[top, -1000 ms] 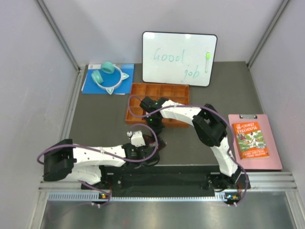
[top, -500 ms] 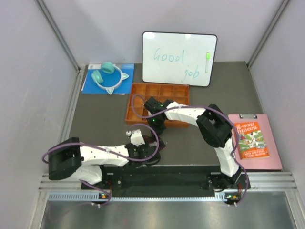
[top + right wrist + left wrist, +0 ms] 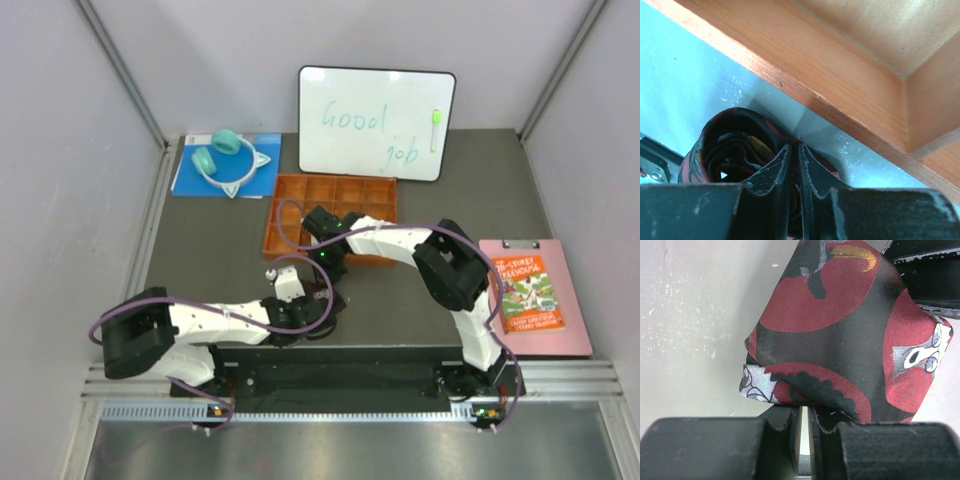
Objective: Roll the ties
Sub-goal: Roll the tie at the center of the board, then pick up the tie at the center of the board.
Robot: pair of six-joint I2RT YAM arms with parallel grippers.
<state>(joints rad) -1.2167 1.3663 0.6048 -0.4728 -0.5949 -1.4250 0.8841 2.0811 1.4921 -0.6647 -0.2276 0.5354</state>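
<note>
Tie (image 3: 840, 335), dark red and black with white patterned bits, sits bunched in a loose roll on the grey counter (image 3: 210, 250). It is just in front of the near wall of the orange divided tray (image 3: 334, 181), not in any cell. The right wrist view shows the coil's open end with its layers spiralled.

Left pincer (image 3: 801, 412): jaws closed to a thin slit and low at the near side of the roll, with the tie's lower edge nipped at the tips. Right pincer (image 3: 792, 147): jaws also nearly together, tips pushed into the coil and pinching a fabric layer. The tray wall is right beyond it. The two pincers meet at the roll from opposite sides. The right arm reaches across from the right base and the left arm lies low along the near edge.

Elsewhere on the counter:
- A whiteboard (image 3: 375, 120) reading "Good job" leans at the back, with a green marker (image 3: 436, 117) on it.
- Teal cat-ear headphones (image 3: 225, 160) lie on a blue sheet (image 3: 190, 180) at back left.
- A pink clipboard (image 3: 500, 335) carrying an orange book (image 3: 527, 292) is at the right, well apart from the tie.
</note>
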